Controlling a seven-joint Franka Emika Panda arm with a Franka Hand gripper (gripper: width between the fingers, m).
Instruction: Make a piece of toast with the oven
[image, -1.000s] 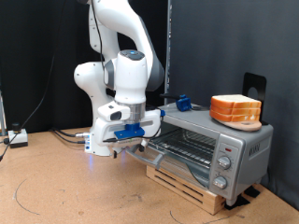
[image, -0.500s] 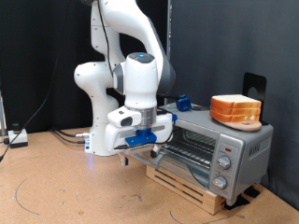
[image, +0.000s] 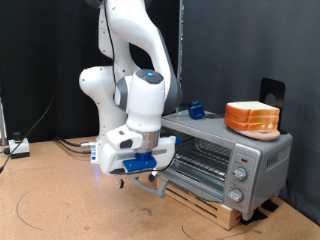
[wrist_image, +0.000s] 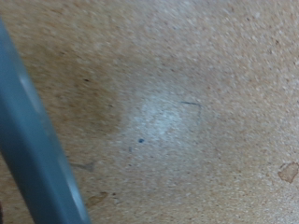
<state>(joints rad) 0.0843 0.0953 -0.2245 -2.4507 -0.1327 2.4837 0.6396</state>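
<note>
The silver oven (image: 262, 157) stands on a wooden pallet at the exterior view's right. Its glass door (image: 176, 176) hangs open, dropped forward, and the wire rack (image: 206, 153) shows inside with nothing on it. My gripper (image: 149, 177) is low at the door's front edge, by the grey bar handle. Its fingertips show below the hand, spread apart. The wrist view shows a grey-blue bar (wrist_image: 37, 154) slanting across brown tabletop (wrist_image: 187, 103), with no fingers in view. A thick stack of bread slices (image: 252, 118) lies on the oven's top. No single piece of toast shows.
A small blue object (image: 197, 110) sits on the oven's top towards its back left corner. The pallet (image: 215, 207) juts out under the door. A small white box (image: 17, 147) with cables lies at the far left. A black curtain backs the scene.
My hand has gone down, and the oven door has swung further down with it.
</note>
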